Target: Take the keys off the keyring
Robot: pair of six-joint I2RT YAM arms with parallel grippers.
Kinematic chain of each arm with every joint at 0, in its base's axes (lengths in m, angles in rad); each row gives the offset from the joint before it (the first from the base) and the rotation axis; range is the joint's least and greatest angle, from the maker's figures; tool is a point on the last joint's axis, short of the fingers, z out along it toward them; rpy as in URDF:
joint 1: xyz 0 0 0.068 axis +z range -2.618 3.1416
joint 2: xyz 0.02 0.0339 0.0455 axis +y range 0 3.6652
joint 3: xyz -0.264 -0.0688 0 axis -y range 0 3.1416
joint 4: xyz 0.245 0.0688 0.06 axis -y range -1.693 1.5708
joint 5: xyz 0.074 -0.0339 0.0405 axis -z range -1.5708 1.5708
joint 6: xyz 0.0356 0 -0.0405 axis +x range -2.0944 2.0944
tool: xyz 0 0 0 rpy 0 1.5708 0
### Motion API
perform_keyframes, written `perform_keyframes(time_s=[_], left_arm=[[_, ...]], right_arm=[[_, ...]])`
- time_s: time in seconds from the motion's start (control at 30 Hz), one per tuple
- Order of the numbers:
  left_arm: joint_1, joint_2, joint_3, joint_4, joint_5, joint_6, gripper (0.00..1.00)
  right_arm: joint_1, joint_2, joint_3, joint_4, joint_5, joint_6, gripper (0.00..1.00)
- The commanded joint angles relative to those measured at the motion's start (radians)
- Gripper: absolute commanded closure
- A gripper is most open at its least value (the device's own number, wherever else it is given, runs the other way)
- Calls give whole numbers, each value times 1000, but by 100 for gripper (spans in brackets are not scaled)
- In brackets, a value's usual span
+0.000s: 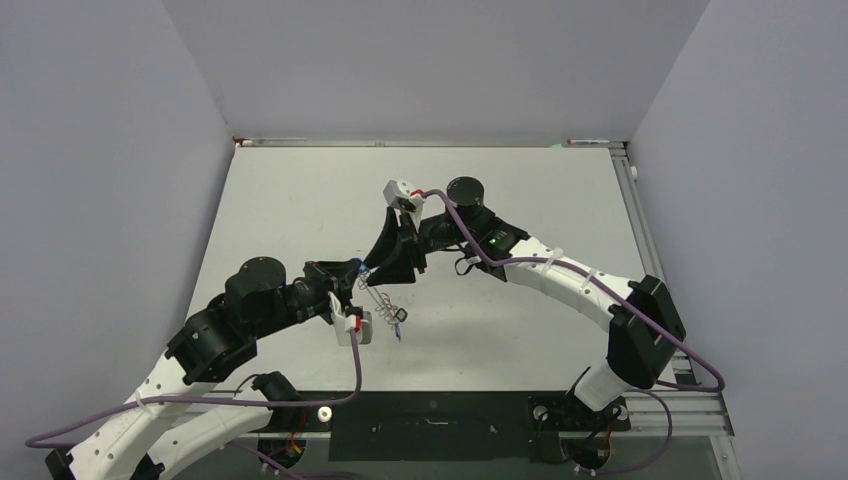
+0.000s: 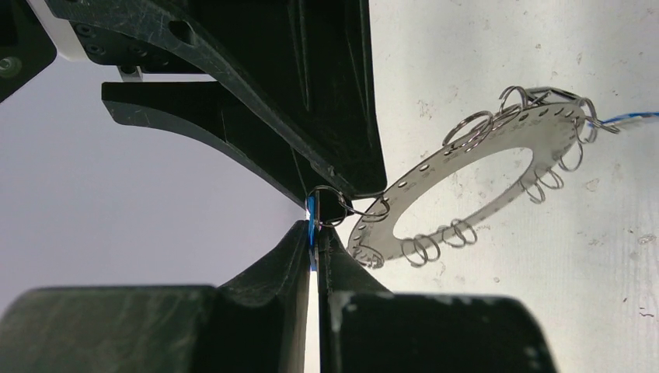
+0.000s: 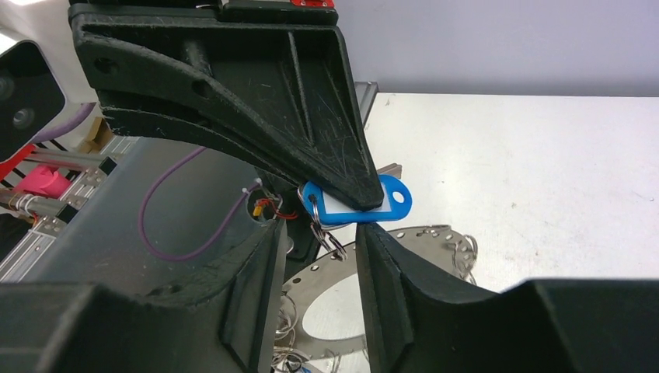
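Note:
My left gripper (image 2: 315, 231) is shut on a blue-headed key (image 3: 359, 203), seen edge-on as a thin blue strip (image 2: 312, 221) between its tips. A small split ring (image 3: 328, 238) links this key to the keyring (image 2: 466, 186), a flat grey disc with rim holes and small wire loops. The keyring hangs tilted over the table below the key (image 1: 385, 300). My right gripper (image 3: 320, 233) is open, one finger on each side of the split ring, not touching it. Another blue key (image 1: 400, 330) hangs from the keyring's low edge. Both grippers meet mid-table (image 1: 362, 270).
The white table (image 1: 520, 330) is bounded by grey walls at the left, back and right. An aluminium rail (image 1: 640, 220) runs along the right edge. A black strip (image 1: 430, 420) with the arm bases lies at the near edge. Purple cables trail from both arms.

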Motion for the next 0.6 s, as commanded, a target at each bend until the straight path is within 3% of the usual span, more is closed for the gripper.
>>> perform_keyframes(time_s=[0.0,0.3,0.57], left_arm=[[0,-2,33,74,15,-30,100],[0,-17,28,76,25,-42,100],[0,-26,20,64,16,-38,100]], right_arm=[[14,5,-8,31,-36,-37,60],[14,10,-21,-4,-35,-87,55],[12,7,-29,3,-32,-87,67]])
